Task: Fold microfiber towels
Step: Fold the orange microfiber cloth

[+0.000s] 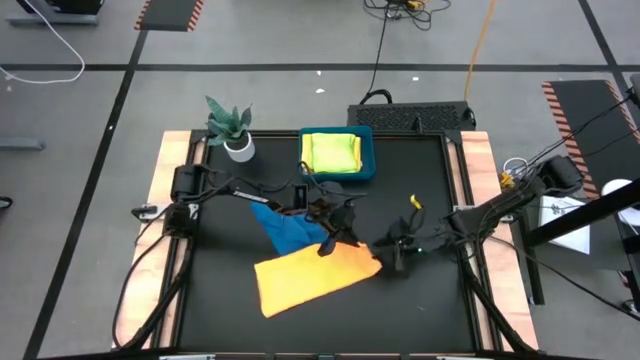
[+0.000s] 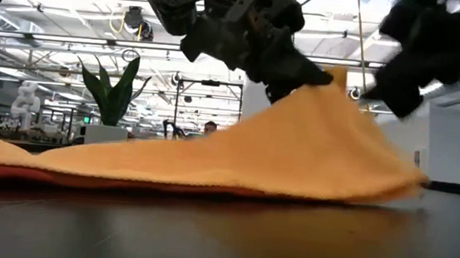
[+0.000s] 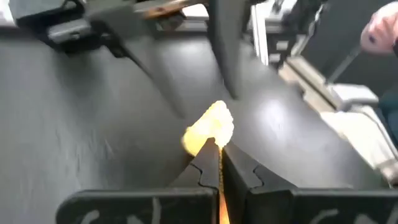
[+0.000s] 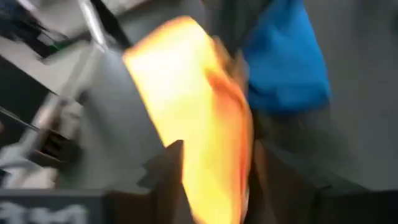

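My table [image 1: 220, 300] is wearing its black mat with the bare wood strips showing down both side edges. Sitting near the far edge is the teal tray [image 1: 366, 160] with yellow-green cloths in it, and a little potted plant [image 1: 233, 130] is hanging out by the far left corner. An orange towel [image 1: 310, 278] is lying toward the near edge around the middle, with a blue towel [image 1: 285, 232] bunching up just behind it, touching it.
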`<action>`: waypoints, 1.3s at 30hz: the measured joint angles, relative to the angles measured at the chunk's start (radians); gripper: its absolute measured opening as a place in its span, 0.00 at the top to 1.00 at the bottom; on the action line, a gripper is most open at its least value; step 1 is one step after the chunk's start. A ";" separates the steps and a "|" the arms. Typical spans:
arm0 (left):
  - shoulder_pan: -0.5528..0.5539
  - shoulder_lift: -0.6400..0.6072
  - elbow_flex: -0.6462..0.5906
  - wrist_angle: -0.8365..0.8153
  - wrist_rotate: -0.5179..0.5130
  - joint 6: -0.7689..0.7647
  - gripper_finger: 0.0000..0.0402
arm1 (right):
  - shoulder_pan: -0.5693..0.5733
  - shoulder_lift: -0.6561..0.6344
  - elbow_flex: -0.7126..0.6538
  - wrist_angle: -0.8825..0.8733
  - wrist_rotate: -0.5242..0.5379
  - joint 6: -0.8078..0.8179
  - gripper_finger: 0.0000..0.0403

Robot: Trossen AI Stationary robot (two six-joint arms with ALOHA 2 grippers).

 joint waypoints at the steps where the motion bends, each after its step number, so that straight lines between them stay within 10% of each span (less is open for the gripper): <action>1: 0.002 -0.003 -0.002 -0.012 0.000 0.010 0.99 | 0.004 0.018 -0.023 0.014 0.008 0.018 0.50; 8: 0.002 -0.058 -0.001 -0.052 -0.012 0.082 1.00 | 0.016 0.106 -0.220 0.386 0.022 0.109 0.31; 23: 0.002 -0.134 -0.001 -0.126 -0.065 0.136 1.00 | 0.023 0.419 -0.290 0.865 0.023 0.107 0.39; 39: 0.000 -0.134 -0.001 -0.139 -0.066 0.118 1.00 | 0.031 0.482 -0.289 1.000 0.049 0.069 0.98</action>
